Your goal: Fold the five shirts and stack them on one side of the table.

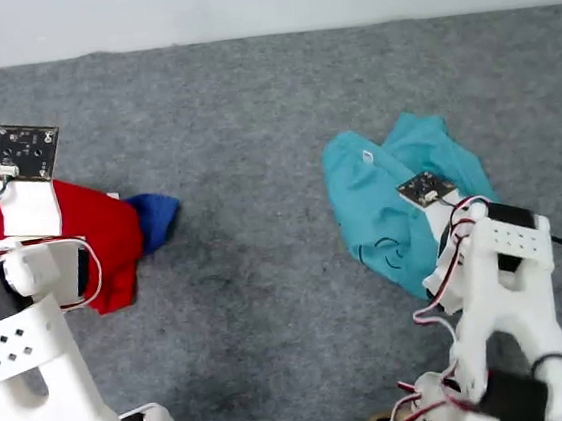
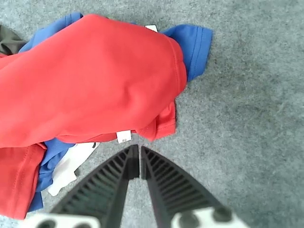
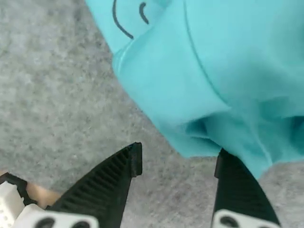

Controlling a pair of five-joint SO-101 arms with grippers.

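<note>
While the left gripper (image 2: 140,149) sits pinched closed on nothing, tips just beside the red shirt (image 2: 90,80) hem, the right gripper (image 3: 179,156) is spread wide at the teal shirt (image 1: 381,200) edge, gripping nothing. High view: teal right of centre, crumpled, long axis roughly top-to-bottom. Red lies over a blue shirt (image 1: 156,216) at left edge.

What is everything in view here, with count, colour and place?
red shirt: at least one, red, top of the pile on the left
blue shirt: one, blue, under the red shirt, sticking out
white cloth: one, white, under the pile's edge
teal shirt: one, teal, crumpled on the right
table: one, grey cover
left claw: black, shut, over the pile's edge
right claw: black, open, at the teal shirt's edge
</note>
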